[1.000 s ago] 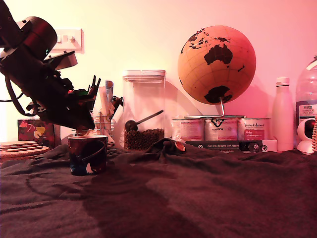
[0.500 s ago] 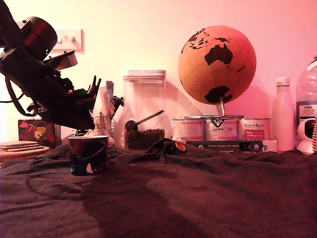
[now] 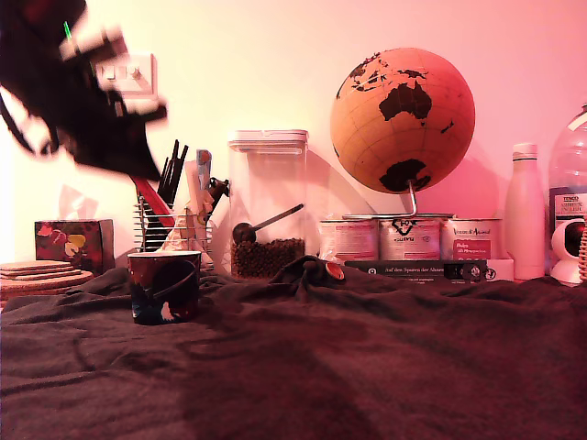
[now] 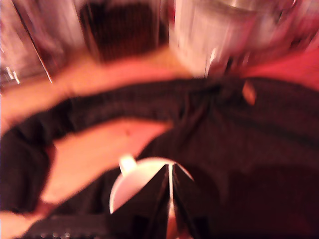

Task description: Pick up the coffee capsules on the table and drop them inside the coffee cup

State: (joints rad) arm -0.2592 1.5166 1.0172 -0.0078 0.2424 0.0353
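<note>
The coffee cup [image 3: 163, 286], dark with red and white splashes, stands on the table [image 3: 367, 367] at the exterior view's left. My gripper [image 3: 147, 165] is a motion-blurred dark shape high above the cup. In the blurred wrist view the gripper [image 4: 170, 191] has its two dark fingers [image 4: 149, 199] pressed together with only a thin slit between them and nothing visible held, over the cup's pale inside [image 4: 134, 184]. An orange-copper coffee capsule [image 3: 333, 270] lies by a raised fold of cloth in the middle, also showing as the orange capsule [image 4: 248, 91].
Behind the cup stand a wire utensil holder [image 3: 174, 225], a clear canister of beans [image 3: 267, 206], several tins [image 3: 408, 238], a globe [image 3: 402, 119], a white bottle [image 3: 524, 213] and a patterned box [image 3: 71, 243]. Cork coasters [image 3: 37, 273] sit at far left.
The arm has swung quickly up and away from just above the cup, and it is now motion-blurred high at the exterior view's left. The cup and orange capsule have not moved.
</note>
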